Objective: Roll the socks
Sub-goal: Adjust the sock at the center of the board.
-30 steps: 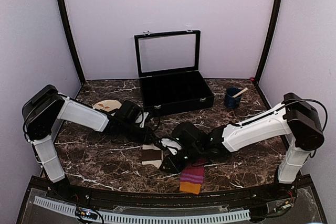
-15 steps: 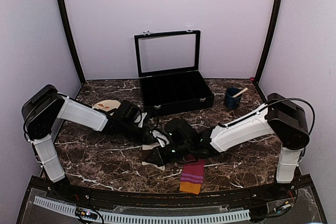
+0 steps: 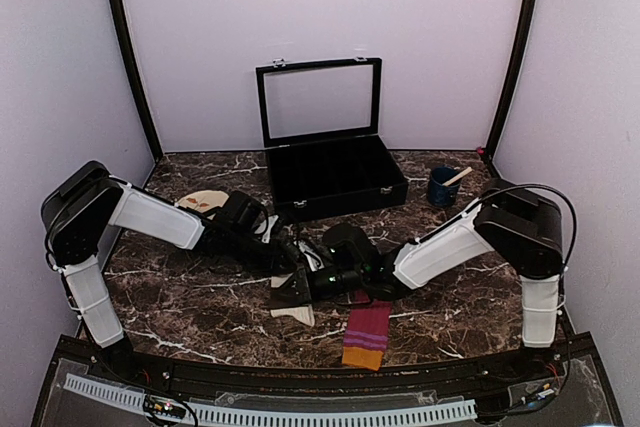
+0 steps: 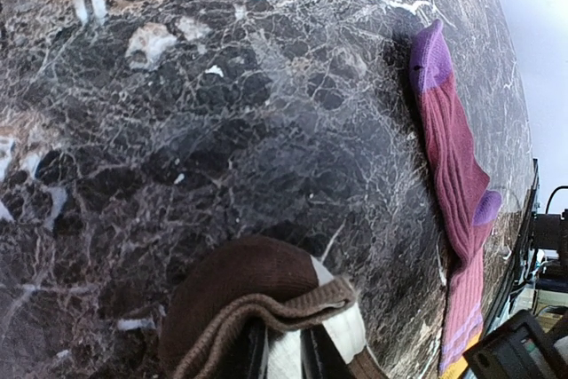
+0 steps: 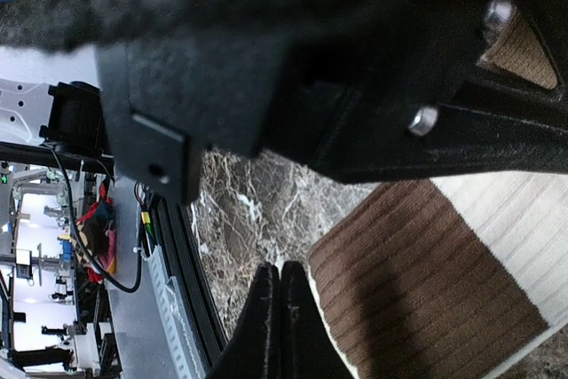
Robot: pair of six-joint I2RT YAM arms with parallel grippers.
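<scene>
Cream sock (image 3: 297,314), just nearward of the black case (image 3: 335,179), is between the left gripper's closing fingers, with the right gripper (image 5: 278,290) closed and empty beside its brown band.

Top view: bright, even, soft light from above; the pale walls glow, with no glare.
Surface: the dark marble surface (image 3: 180,297) reads dim, and blurred shadows pool around the cream sock (image 3: 297,314).
Left wrist view: the veins beyond the cream sock are sharp and the sock itself is soft; the horizon bows and the far corner is blown white.
Right wrist view: a black, unfocused mass sits above the cream sock; the sock's ribs are crisp and a shadow crosses its brown band.
</scene>
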